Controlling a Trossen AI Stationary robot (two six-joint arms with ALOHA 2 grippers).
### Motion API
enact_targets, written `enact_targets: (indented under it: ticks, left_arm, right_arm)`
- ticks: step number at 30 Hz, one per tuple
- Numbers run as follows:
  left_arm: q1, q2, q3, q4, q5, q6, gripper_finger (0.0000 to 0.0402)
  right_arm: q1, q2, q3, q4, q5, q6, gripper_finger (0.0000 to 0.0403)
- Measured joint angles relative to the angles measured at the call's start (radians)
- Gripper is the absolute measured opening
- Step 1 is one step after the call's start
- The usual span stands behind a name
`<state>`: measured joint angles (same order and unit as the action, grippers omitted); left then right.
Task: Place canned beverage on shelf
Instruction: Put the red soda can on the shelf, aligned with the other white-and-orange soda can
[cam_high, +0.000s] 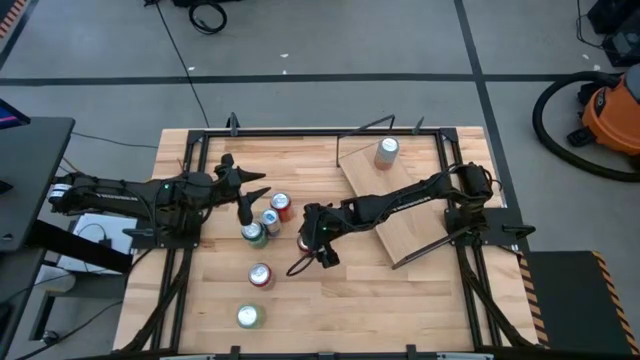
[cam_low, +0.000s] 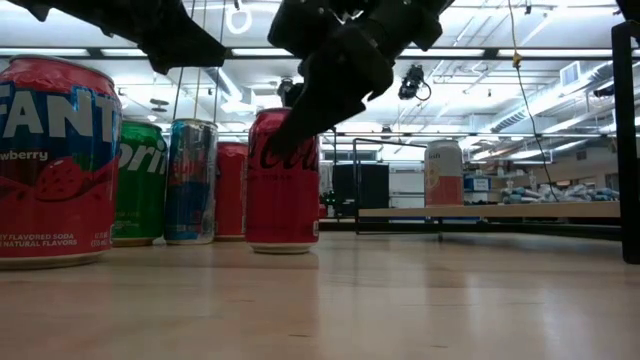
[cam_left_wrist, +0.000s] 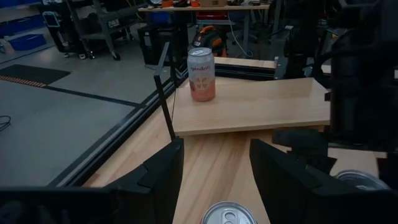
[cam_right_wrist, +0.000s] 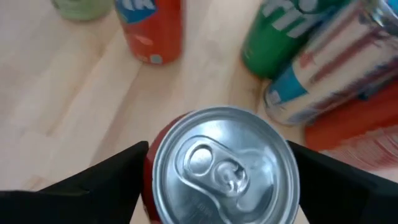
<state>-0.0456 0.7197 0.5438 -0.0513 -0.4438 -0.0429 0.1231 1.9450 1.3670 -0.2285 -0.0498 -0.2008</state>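
Aluminium red cola can (cam_right_wrist: 224, 165) at frame bottom, likely thin-walled and slippery, sits between the right gripper (cam_right_wrist: 217, 171)'s spread fingers, best grasped mid-body.

**Four cameras, one table**

The high view looks straight down on the whole table (cam_high: 330, 300). The low view sits at tabletop level, near the cans. Both wrist views look past their fingers; left wrist and low share the shelf (cam_left_wrist: 261, 106).

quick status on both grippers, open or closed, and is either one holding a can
Left gripper: open, holding nothing, above the can cluster.
Right gripper: open, straddling the red aluminium cola can, not yet clamped.
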Motion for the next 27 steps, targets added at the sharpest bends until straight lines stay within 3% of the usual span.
enact_targets:
  ticks: [7,27]
  left_arm:
    - [0.0,0.0,0.0,0.0,0.0,0.003,0.0194]
    - [0.0,0.0,-0.001,-0.007,0.0,0.004,0.0194]
  right_arm:
    - [-0.003,0.0,0.021,-0.031,0.012,-0.003,0.0324]
    - [-0.097,-0.002,0.17,-0.343,0.105,-0.001,0.0336]
